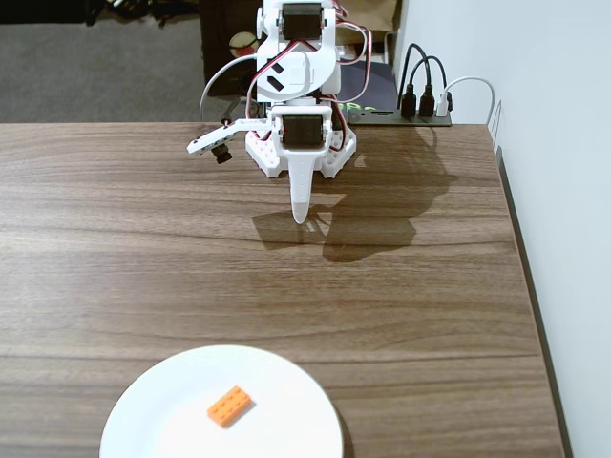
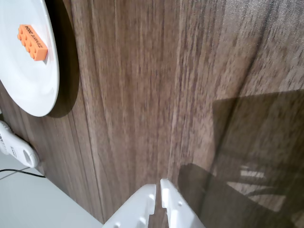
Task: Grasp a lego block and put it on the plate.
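The orange lego block (image 1: 230,405) lies flat on the white plate (image 1: 153,420) at the front edge of the table in the fixed view. In the wrist view the block (image 2: 33,42) sits on the plate (image 2: 28,85) at the top left. My white gripper (image 1: 301,216) hangs over the far middle of the table, well away from the plate. In the wrist view the gripper (image 2: 158,186) enters from the bottom edge with its jaws together and nothing between them.
The wooden table's (image 1: 410,286) right edge runs beside a white wall (image 1: 563,143). A power strip with plugs (image 1: 420,103) sits behind the arm's base. A white object (image 2: 16,147) lies off the table at the left edge of the wrist view.
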